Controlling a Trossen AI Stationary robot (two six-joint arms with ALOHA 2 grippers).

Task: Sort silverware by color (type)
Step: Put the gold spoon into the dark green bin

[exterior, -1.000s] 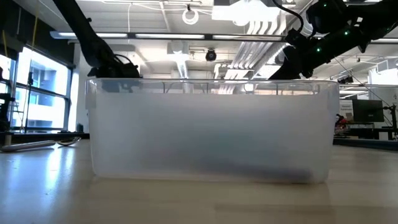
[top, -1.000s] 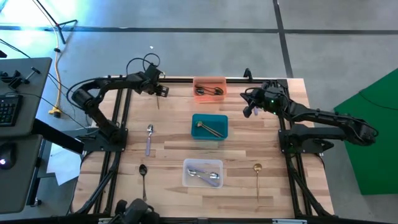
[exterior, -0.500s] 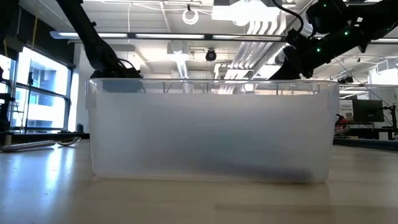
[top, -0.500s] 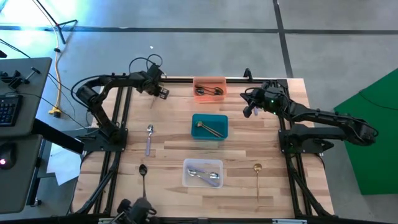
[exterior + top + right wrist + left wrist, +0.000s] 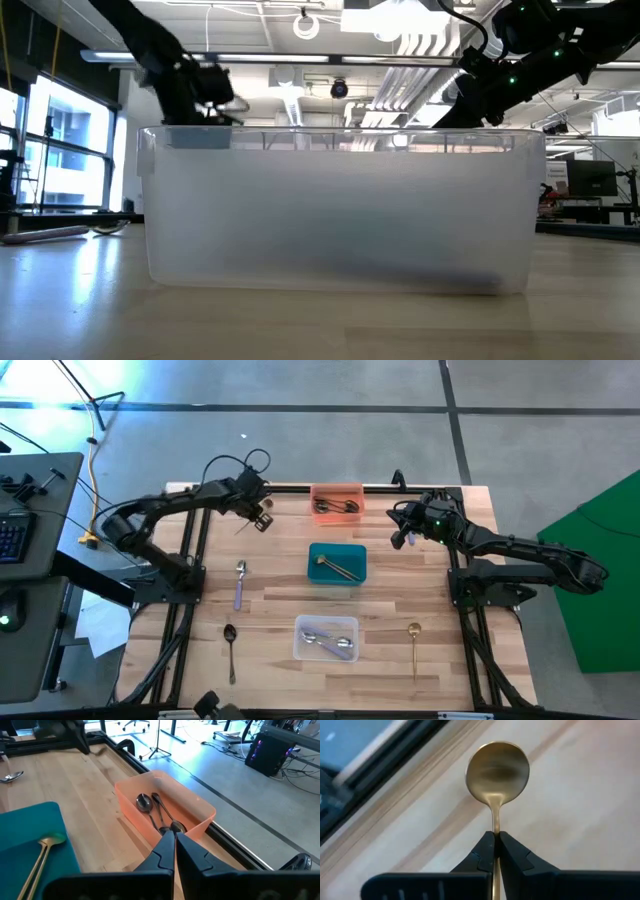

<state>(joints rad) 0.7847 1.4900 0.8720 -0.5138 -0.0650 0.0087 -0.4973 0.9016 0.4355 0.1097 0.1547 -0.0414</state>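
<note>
Wooden surface with three bins in a row down its middle; left pincer holds a gold spoon.

High view: the left pincer is at the far left of the surface, beside the orange bin holding dark pieces; the teal bin holds gold ones, the clear bin silver ones. A silver spoon, a black spoon and a gold spoon lie loose. The right pincer waits right of the orange bin. Low view: the clear bin fills the frame. Left wrist view: fingers clamped tight on the held gold spoon, at its neck. Right wrist view: fingers pressed together, empty, pointing toward the orange bin. No readable writing.
</note>
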